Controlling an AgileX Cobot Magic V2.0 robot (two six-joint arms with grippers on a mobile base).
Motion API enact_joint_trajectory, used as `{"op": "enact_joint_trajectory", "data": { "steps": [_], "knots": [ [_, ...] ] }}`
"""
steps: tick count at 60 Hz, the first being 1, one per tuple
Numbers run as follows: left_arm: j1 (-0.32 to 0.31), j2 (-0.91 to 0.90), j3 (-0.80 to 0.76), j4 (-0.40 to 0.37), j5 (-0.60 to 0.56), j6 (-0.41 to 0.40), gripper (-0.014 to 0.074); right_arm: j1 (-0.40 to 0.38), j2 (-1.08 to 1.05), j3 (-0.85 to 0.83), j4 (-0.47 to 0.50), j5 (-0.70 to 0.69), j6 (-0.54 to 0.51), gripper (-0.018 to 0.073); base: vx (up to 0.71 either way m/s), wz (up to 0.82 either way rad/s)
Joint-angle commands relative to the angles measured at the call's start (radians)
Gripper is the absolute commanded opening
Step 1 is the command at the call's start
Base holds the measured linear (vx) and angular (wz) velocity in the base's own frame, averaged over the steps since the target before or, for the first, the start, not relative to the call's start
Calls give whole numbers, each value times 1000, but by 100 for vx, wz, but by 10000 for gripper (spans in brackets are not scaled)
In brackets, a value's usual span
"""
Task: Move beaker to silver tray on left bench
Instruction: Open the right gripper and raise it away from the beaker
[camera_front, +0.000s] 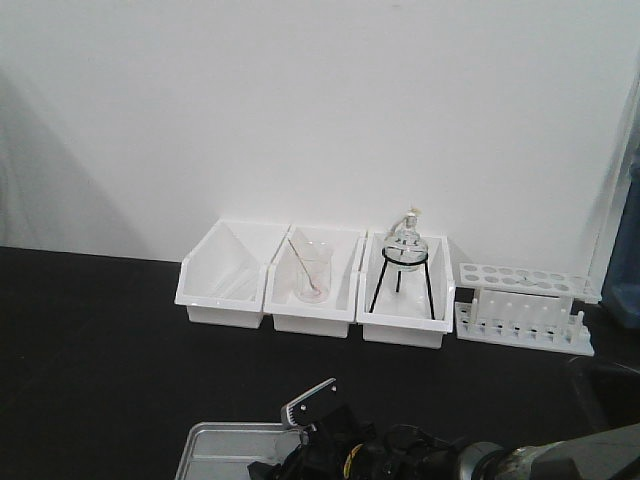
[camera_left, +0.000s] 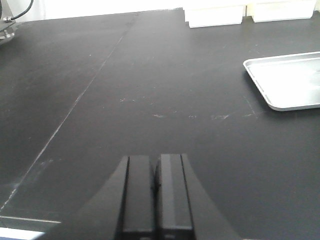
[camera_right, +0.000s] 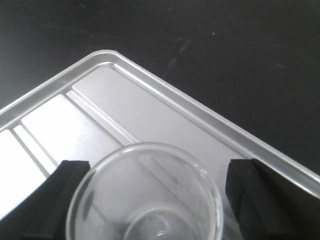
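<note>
The small clear beaker (camera_right: 145, 200) stands upright, seen from above, over the floor of the silver tray (camera_right: 150, 110), near its corner. My right gripper (camera_right: 160, 172) is open, one black finger on each side of the beaker; the left finger is at the rim and the right finger stands apart from it. The tray also shows at the bottom of the front view (camera_front: 215, 450), on the black bench (camera_front: 100, 350), partly hidden by my right arm (camera_front: 400, 460). My left gripper (camera_left: 155, 165) is shut and empty over bare bench, with the tray (camera_left: 285, 80) to its right.
Three white bins (camera_front: 315, 280) line the white wall. The middle one holds a beaker with a rod (camera_front: 312, 270), the right one a round flask on a black tripod (camera_front: 405, 265). A white test-tube rack (camera_front: 525, 305) stands further right.
</note>
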Motion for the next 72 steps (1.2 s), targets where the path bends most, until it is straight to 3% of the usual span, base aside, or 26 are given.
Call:
{"op": "enact_joint_trajectory", "data": {
  "steps": [1, 29, 39, 46, 62, 72],
  "knots": [
    [-5, -7, 20, -3, -76, -2, 1, -2, -89, -25, 15, -60, -22, 592, 0, 0],
    [-5, -7, 20, -3, -76, -2, 1, -2, -355, -20, 19, -44, -13, 578, 0, 0],
    [-5, -7, 20, -3, -76, -2, 1, -2, -532, -19, -7, 141, 29, 550, 0, 0],
    [-5, -7, 20, -3, -76, -2, 1, -2, -674, -1, -39, 289, 41, 497, 0, 0],
    [-5, -7, 20, -3, -76, -2, 1, 13, -1058, 316, -27, 296, 67, 284, 0, 0],
    [-5, -7, 20, -3, -76, -2, 1, 13, -1227, 471, -28, 299, 65, 211, 0, 0]
  ]
}}
